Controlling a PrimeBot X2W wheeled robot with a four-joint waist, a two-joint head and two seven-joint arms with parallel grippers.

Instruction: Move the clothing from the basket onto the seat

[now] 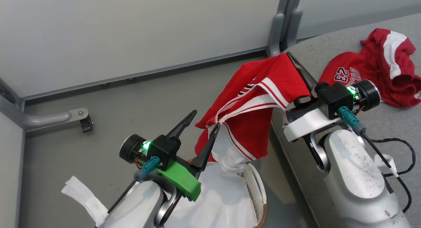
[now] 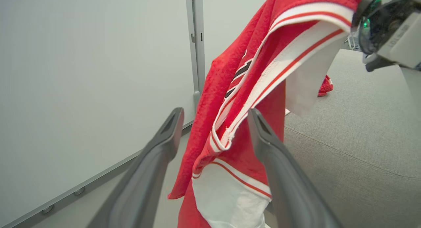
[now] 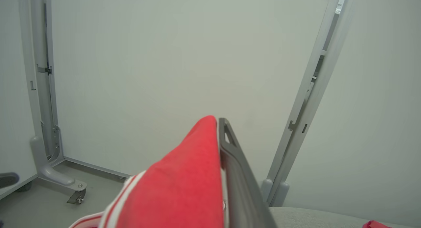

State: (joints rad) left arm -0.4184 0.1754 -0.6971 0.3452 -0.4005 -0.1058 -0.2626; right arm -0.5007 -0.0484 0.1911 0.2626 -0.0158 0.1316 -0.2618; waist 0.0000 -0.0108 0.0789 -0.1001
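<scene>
Clothing (image 1: 256,103) hangs from right gripper (image 1: 291,58) — long axis vertical; hem downward.

Test lab, wheeled partition panels (image 1: 131,30), grey sofa (image 1: 315,53)

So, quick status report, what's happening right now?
Left gripper open beside the hanging red garment. Right gripper shut on it, near the sofa's edge. Number 23 garment on the sofa. Nothing seen in the way.
</scene>
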